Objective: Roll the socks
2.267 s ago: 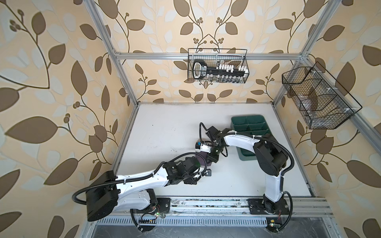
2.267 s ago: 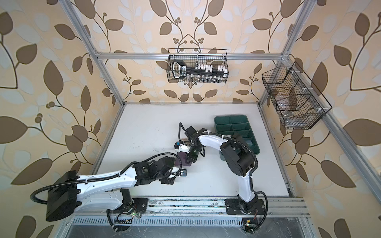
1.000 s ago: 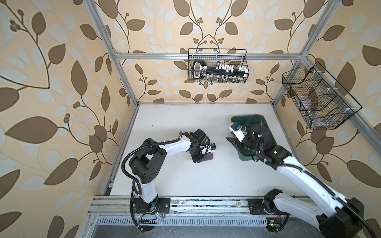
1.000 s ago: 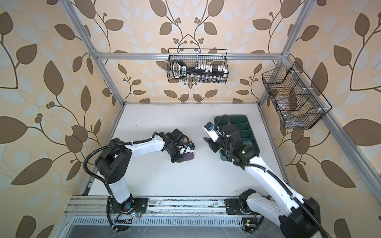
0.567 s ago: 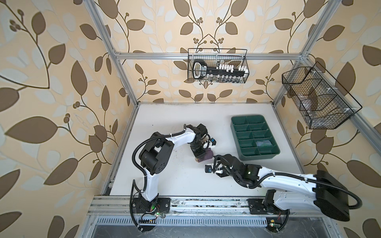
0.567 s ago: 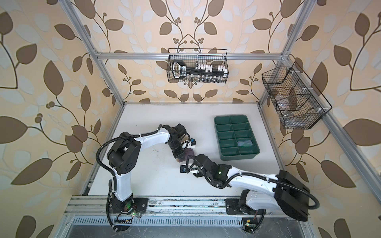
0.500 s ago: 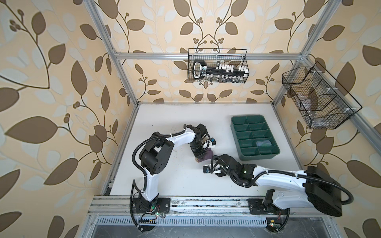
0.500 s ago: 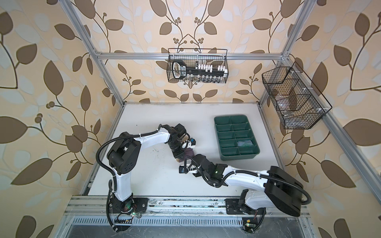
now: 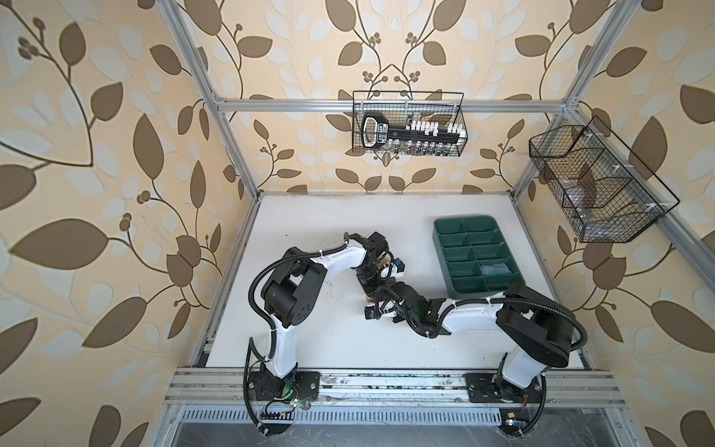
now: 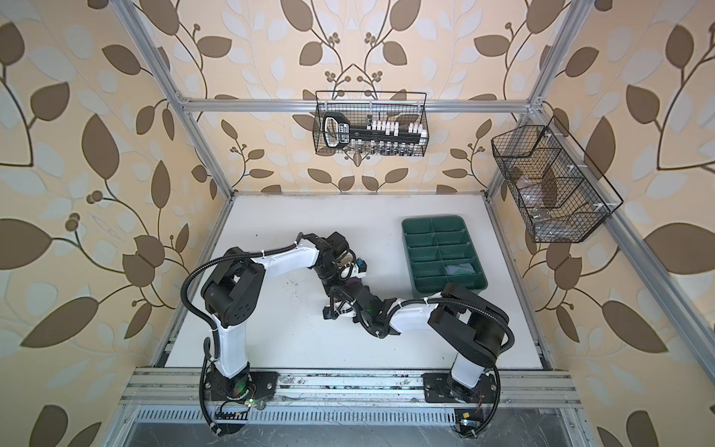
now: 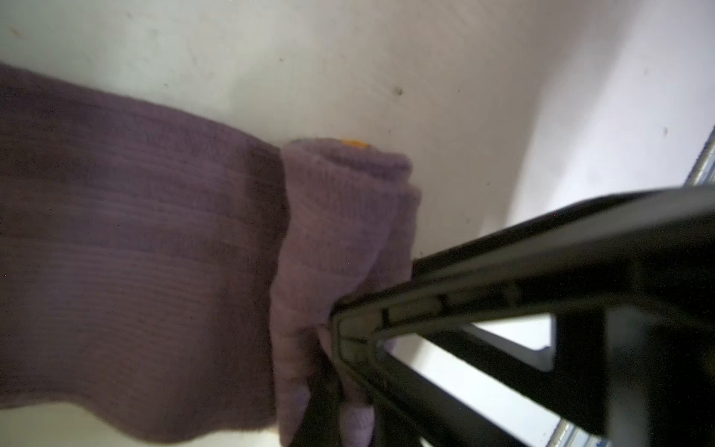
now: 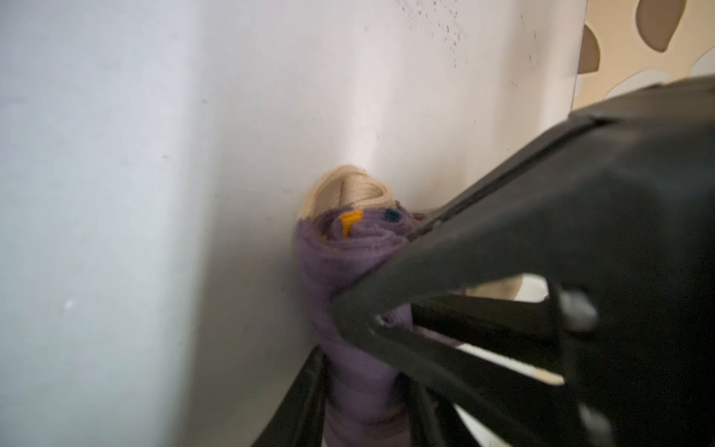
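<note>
White tabletop (image 9: 309, 340), between walls with brown leaf wallpaper, carries the purple ankle sock with tan toe (image 12: 348, 251), only partly rolled up, about midway between its left and right edges. On it the left gripper (image 11: 325, 367) is clamped on a purple fold, and the right gripper (image 12: 327, 346) presses its 2 black fingers on the roll from both sides. Near the right edge, a dark green plastic divided tray (image 9: 439, 240) holds a grey-blue bundle (image 9: 493, 268) in 1 compartment.

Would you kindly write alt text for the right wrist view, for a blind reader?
A partly rolled purple knit sock with a tan end lies on the white table, pinched between the black fingers of the right gripper. Orange and navy flecks show in its spiral.
</note>
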Robot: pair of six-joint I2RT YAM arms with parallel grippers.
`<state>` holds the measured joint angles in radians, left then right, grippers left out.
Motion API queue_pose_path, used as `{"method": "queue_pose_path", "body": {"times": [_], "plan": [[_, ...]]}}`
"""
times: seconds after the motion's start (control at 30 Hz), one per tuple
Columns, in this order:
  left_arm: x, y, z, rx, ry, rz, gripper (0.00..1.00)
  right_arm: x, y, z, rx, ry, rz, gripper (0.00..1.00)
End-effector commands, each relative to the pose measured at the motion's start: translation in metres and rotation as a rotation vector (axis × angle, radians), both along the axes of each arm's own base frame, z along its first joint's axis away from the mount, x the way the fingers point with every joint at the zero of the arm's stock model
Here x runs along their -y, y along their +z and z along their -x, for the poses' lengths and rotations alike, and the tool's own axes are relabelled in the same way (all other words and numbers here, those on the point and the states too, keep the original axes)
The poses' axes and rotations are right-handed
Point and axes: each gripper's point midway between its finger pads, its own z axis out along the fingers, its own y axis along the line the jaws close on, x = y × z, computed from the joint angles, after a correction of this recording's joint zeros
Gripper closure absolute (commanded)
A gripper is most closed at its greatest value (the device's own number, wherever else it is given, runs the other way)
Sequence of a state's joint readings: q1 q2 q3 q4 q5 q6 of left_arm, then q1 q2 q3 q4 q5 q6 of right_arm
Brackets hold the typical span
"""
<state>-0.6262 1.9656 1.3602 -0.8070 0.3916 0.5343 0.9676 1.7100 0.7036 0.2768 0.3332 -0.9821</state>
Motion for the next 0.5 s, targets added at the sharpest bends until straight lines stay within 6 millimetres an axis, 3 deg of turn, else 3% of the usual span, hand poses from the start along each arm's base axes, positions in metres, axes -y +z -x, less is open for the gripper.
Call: {"method": "queue_pose_path", "body": {"times": [0.0, 0.1, 0.17, 0.27, 0.37, 0.47], "plan": [[-0.011, -0.005, -0.001, 0.005, 0.026, -0.036, 0.81, 0.01, -0.018, 0.006, -0.074, -0.022, 0.065, 0.82], [-0.011, 0.015, -0.007, 0.068, 0.045, -0.015, 0.67, 0.02, -0.026, 0.014, -0.138, -0.048, 0.097, 0.98], [-0.017, 0.03, -0.016, 0.142, 0.085, -0.031, 0.52, 0.027, -0.03, 0.02, -0.184, -0.069, 0.121, 1.0], [-0.035, 0.064, -0.03, 0.299, 0.174, -0.065, 0.39, 0.032, -0.032, 0.033, -0.275, -0.089, 0.133, 1.0], [-0.066, 0.104, -0.045, 0.512, 0.307, -0.109, 0.31, 0.032, -0.029, 0.05, -0.397, -0.089, 0.124, 1.0], [-0.111, 0.16, -0.055, 0.798, 0.487, -0.135, 0.27, 0.03, -0.022, 0.063, -0.549, -0.091, 0.105, 1.0]]}}
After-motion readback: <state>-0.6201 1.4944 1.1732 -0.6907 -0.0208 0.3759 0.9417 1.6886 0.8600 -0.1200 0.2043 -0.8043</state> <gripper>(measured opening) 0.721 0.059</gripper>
